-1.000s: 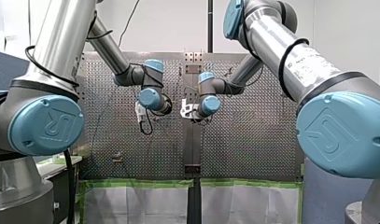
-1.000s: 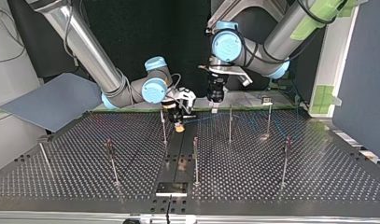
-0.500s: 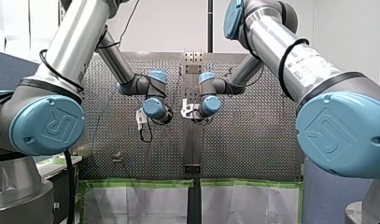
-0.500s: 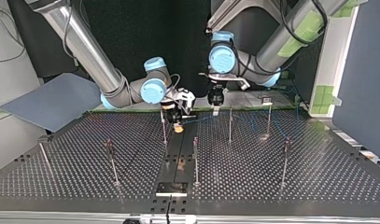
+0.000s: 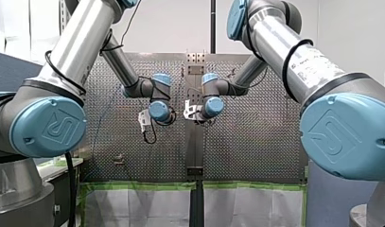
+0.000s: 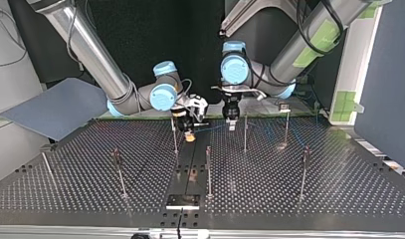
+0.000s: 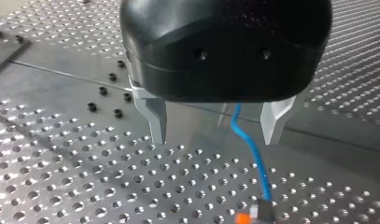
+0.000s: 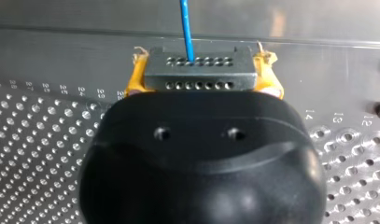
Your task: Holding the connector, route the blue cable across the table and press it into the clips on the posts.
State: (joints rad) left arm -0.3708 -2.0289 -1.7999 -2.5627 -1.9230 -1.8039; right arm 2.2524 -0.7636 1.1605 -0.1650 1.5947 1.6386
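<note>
In the right wrist view my right gripper point(image 8: 201, 77) is shut on the grey connector point(image 8: 201, 70), with a yellow pad point(image 8: 134, 79) at each side. The blue cable point(image 8: 185, 28) leaves the connector away from the gripper. In the left wrist view my left gripper point(image 7: 214, 140) is open, and its metal fingers point(image 7: 156, 122) straddle the blue cable point(image 7: 249, 151) just above the table. In the top view my right gripper point(image 6: 189, 132) holds the connector low beside a post point(image 6: 174, 134). My left gripper point(image 6: 231, 122) hangs a short way toward the view's right of it, over the cable point(image 6: 210, 129).
Thin posts with clips stand across the perforated table point(image 6: 339, 189): one point(image 6: 245, 132) close to my left gripper, others point(image 6: 286, 127) point(image 6: 208, 169) further out. A blue-grey board point(image 6: 55, 107) leans at the top view's left. A dark plate point(image 6: 182, 200) lies at the near edge.
My left gripper has come down, so that it now straddles the cable. My right gripper has stayed put with the connector.
</note>
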